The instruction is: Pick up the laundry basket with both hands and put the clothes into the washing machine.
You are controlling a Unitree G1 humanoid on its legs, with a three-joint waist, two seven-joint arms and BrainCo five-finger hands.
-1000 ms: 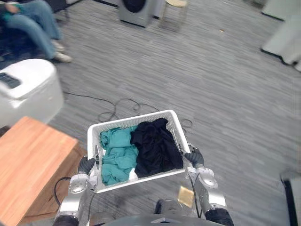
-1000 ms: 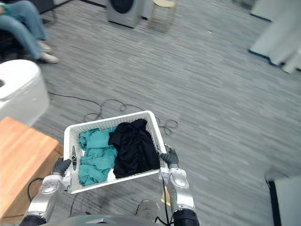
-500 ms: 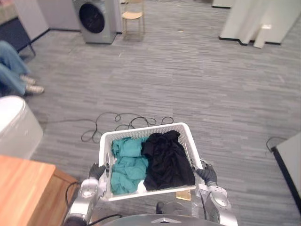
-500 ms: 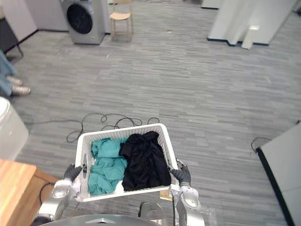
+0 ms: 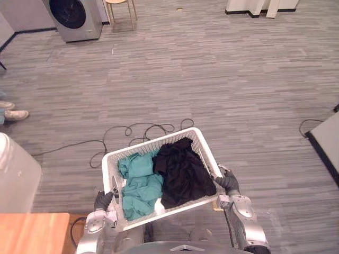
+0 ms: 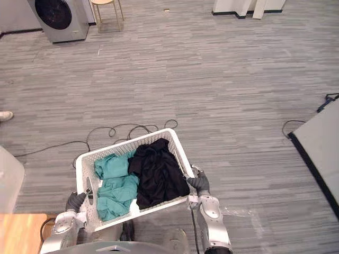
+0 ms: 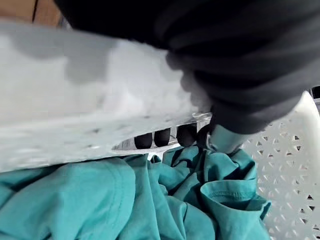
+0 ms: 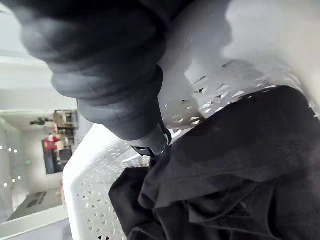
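Observation:
I carry a white perforated laundry basket (image 5: 197,138) in front of me, above the grey floor. Inside lie a teal garment (image 5: 139,180) on the left and a black garment (image 5: 183,172) on the right. My left hand (image 5: 103,200) is curled round the basket's left handle, its dark fingertips (image 7: 162,137) poking through the slot above the teal cloth (image 7: 100,195). My right hand (image 5: 228,183) is clamped on the right rim (image 8: 210,65), next to the black cloth (image 8: 235,165). The washing machine (image 5: 74,18) stands far off at the upper left.
A wooden chair (image 5: 119,8) stands beside the machine. A black cable (image 5: 143,129) loops on the floor just beyond the basket. A white bin (image 5: 16,180) and a wooden tabletop (image 5: 32,233) are at my left, a person's shoes (image 5: 13,112) further left, a dark-edged panel (image 5: 326,140) at right.
The camera has swung, so the washing machine and chair now sit further up and left and the wooden table has slid mostly out. Both hands still hold the basket.

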